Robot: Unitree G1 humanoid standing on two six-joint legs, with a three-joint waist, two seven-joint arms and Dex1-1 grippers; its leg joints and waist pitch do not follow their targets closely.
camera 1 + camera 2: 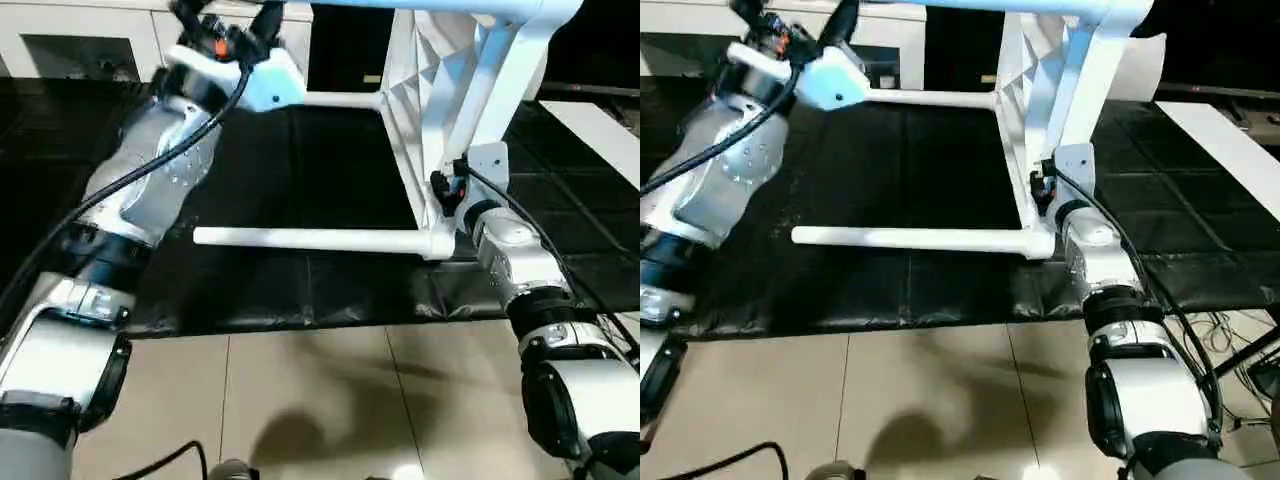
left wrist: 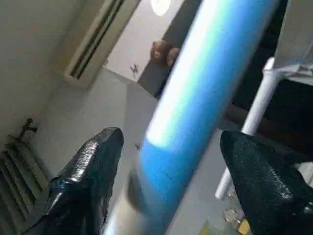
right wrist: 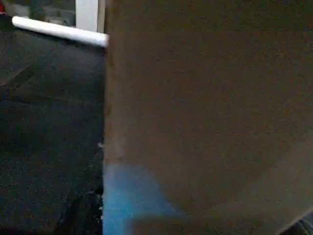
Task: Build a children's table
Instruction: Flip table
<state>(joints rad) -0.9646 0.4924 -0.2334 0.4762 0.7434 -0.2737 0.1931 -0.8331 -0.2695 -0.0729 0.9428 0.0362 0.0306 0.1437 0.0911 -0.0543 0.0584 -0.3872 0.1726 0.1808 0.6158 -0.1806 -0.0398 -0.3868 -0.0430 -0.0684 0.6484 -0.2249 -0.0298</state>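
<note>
Left pincer (image 2: 166, 161) stands spread, its two black, pebbled-textured fingers (image 2: 90, 178) rising either side of a smooth round leg (image 2: 195, 98) that passes between them with a gap showing on each side; the leg reads bluish in that wrist view. From the head views, the left arm is lifted high, its silver dimpled forearm (image 1: 160, 170) running up to a white wrist housing (image 1: 235, 70) close to the top edge. Right pincer (image 1: 447, 190) is pushed in against the tabletop's edge, and whether its fingers are spread or pinching I cannot tell; the right wrist view gives a flat dull surface (image 3: 205, 98) pressed close to the lens, with one white leg (image 3: 58, 30) seen past it.

The children's table (image 1: 440, 110) lies tipped on its side on a black, faintly creased mat (image 1: 300, 180) spread over a raised work table, above a floor (image 1: 310, 400) of pale glossy tiles. Its top stands upright on edge, the ribbed underside (image 1: 415, 80) facing the robot's left in a zigzag of thin white plastic webs. One long tapered leg (image 1: 310, 239) lies level just above the mat, plugged into a rounded corner socket (image 1: 437, 243); a second (image 1: 340, 99) juts out level higher up, toward the left wrist. A white cabinet (image 1: 80, 40) stands behind.

The left wrist view alone shows a wall air conditioner (image 2: 93, 41).
</note>
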